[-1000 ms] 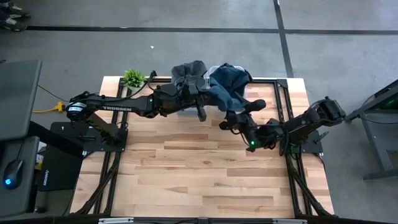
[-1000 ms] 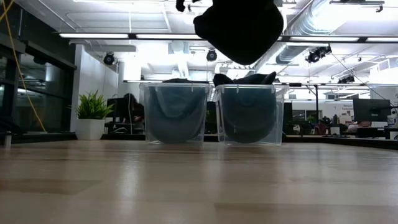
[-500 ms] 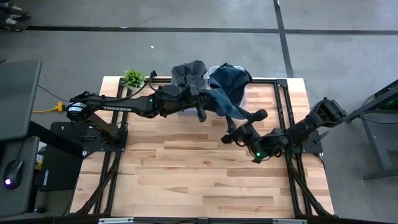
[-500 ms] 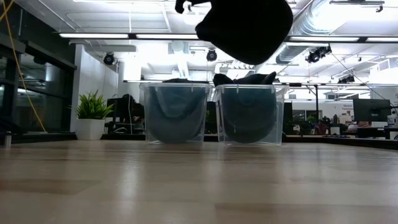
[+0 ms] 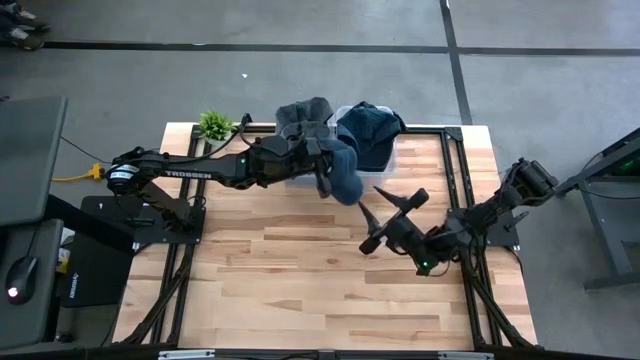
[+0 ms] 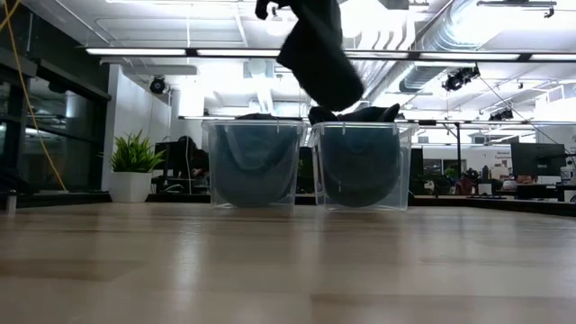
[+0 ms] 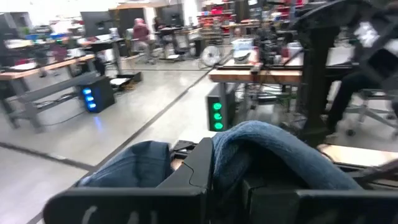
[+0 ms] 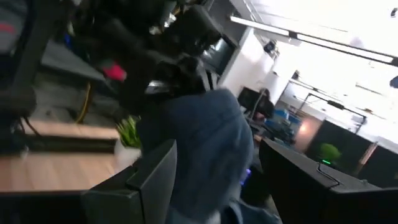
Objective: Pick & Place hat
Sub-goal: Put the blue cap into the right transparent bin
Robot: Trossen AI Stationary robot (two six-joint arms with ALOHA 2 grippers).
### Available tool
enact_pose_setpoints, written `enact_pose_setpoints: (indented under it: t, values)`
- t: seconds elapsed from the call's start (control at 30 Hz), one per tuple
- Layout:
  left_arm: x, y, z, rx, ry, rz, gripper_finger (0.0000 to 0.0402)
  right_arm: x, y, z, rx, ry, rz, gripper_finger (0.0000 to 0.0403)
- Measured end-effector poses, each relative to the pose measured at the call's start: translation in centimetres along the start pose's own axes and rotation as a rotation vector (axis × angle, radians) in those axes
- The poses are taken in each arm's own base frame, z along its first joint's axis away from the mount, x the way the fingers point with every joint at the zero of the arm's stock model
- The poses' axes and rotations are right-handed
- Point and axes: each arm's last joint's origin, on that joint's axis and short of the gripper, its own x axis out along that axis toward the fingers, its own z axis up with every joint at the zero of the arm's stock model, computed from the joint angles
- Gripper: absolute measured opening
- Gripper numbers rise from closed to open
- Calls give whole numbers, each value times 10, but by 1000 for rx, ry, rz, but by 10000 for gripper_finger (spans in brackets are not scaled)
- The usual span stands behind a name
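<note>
the left gripper (image 5: 322,172) is clamped on a blue denim hat (image 5: 343,172), holding it up in the air just in front of the two clear bins (image 6: 255,164) at the table's far edge. in the low view the hat (image 6: 317,49) hangs as a dark limp shape well above the tabletop, so nothing supports it but that grip. the left wrist view shows denim (image 7: 267,149) bunched over and between that arm's fingers, which fits a pinch on the cloth. the right gripper (image 5: 392,212) sits over the wooden table (image 5: 300,270) near the hat, its fingers spread wide and empty. both bins hold more hats, piled above their rims. judging by this, the hat is lifted and awaits placing.
</note>
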Motion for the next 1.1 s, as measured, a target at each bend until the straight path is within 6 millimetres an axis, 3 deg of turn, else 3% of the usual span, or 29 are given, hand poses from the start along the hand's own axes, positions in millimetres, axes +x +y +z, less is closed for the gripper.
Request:
enact_pose_setpoints:
  t: [0.33, 0.5, 0.63, 0.8, 1.1]
  values:
    - [0, -2, -3, 77, 23, -63, 14, 16, -3, -5, 102, 16, -48, 224]
    - [0, -1, -3, 63, 27, -27, 14, 9, 8, -9, 8, 45, 1, 224]
    - [0, -1, -1, 57, 12, -34, 14, -1, 27, -18, -142, 17, 145, 224]
    - [0, -1, -1, 52, 3, -35, 14, -6, 41, -32, -207, 17, 294, 224]
    - [0, 0, 13, 34, -48, -42, 14, 8, 40, -44, -294, 97, 203, 224]
